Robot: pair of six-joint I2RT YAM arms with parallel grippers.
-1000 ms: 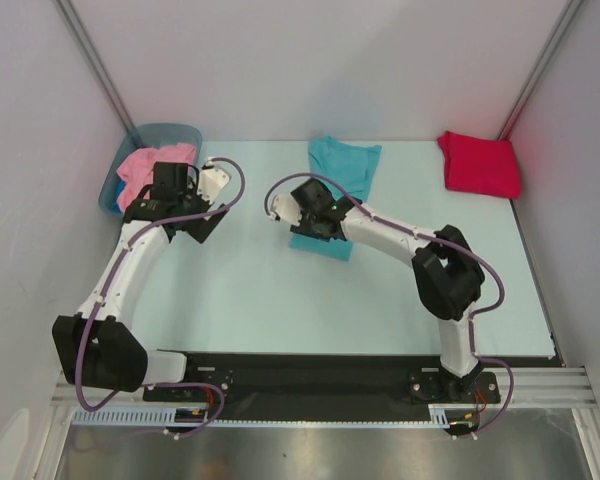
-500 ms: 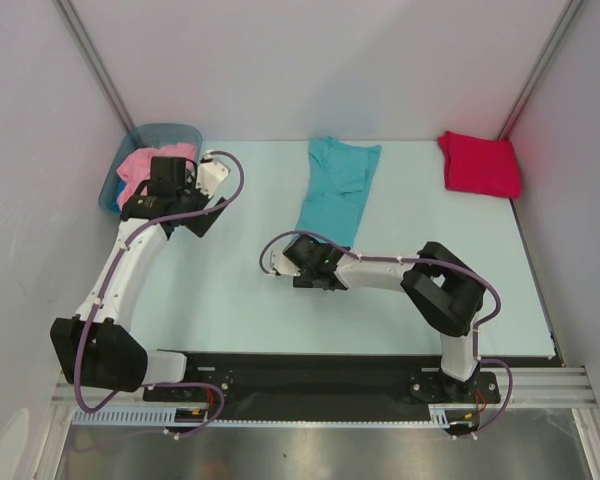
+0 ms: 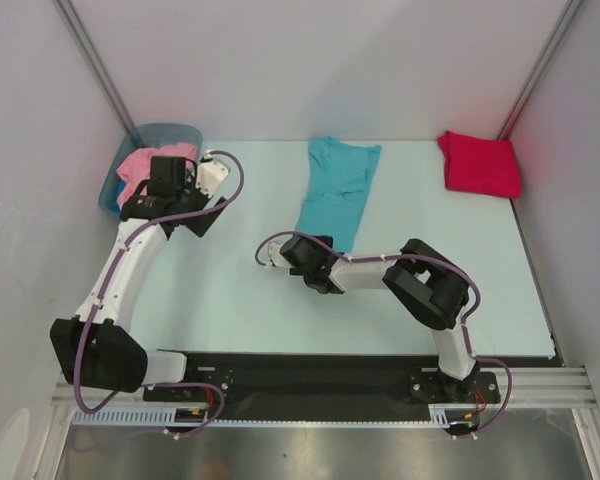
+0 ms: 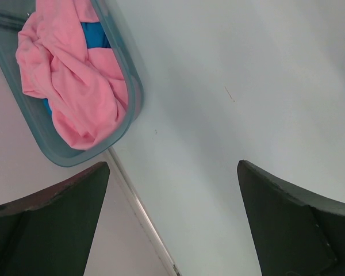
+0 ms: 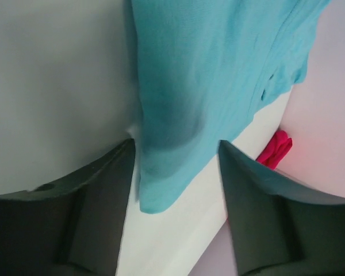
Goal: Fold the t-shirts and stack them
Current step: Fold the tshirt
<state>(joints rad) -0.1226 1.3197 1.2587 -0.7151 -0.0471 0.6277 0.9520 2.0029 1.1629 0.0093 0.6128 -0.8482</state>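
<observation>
Turquoise t-shirt [image 3: 335,195] lies lengthwise front-to-back, slightly slanted.

The worktop [image 3: 230,300] is a flat, pale mint surface of matte finish. Three plain, light grey-white panels enclose it: the left wall [image 3: 30,180], the back wall [image 3: 310,70] and the right wall [image 3: 590,200]. A slanted metal post stands at each rear corner, one at upper left of the frame [image 3: 92,60] and one at upper right [image 3: 548,62]. A black base plate [image 3: 310,372] runs along the near edge of the worktop. Below it lies a ribbed aluminium rail [image 3: 330,418], then a brushed metal sheet [image 3: 310,455] across the bottom of the frame. Lighting is even and diffuse, and shadows are soft.
</observation>
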